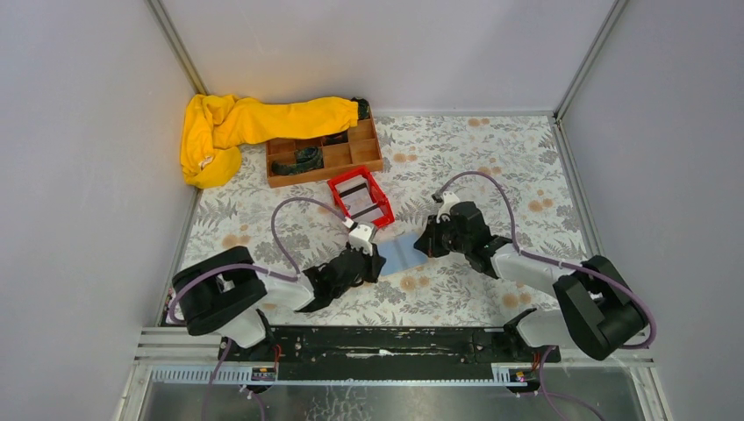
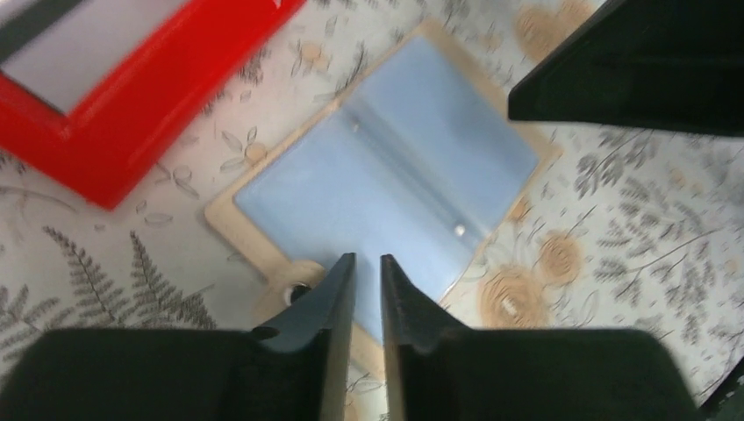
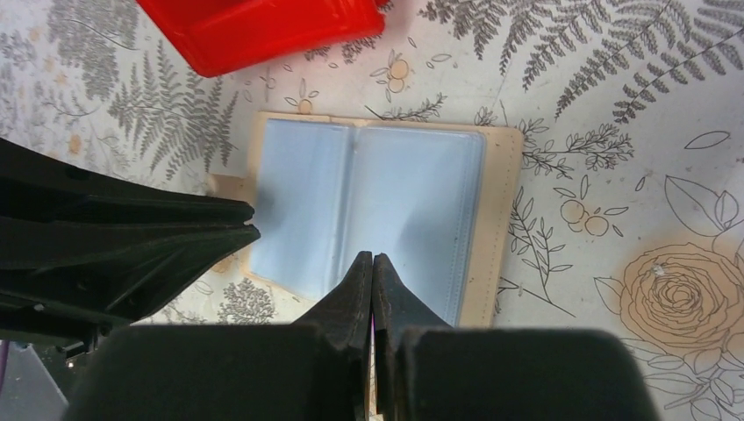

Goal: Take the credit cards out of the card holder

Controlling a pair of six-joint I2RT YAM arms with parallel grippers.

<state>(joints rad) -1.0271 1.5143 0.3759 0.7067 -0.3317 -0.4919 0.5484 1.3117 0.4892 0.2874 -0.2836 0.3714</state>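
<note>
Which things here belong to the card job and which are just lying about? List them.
Job: card holder, lying open; left hand and right hand, both over it; red bin beside it, likely the drop-off spot.
Lying about: wooden tray; yellow cloth.

Plain grey walls (image 1: 395, 44) enclose a table (image 1: 526, 158) covered in fern-and-flower print.
</note>
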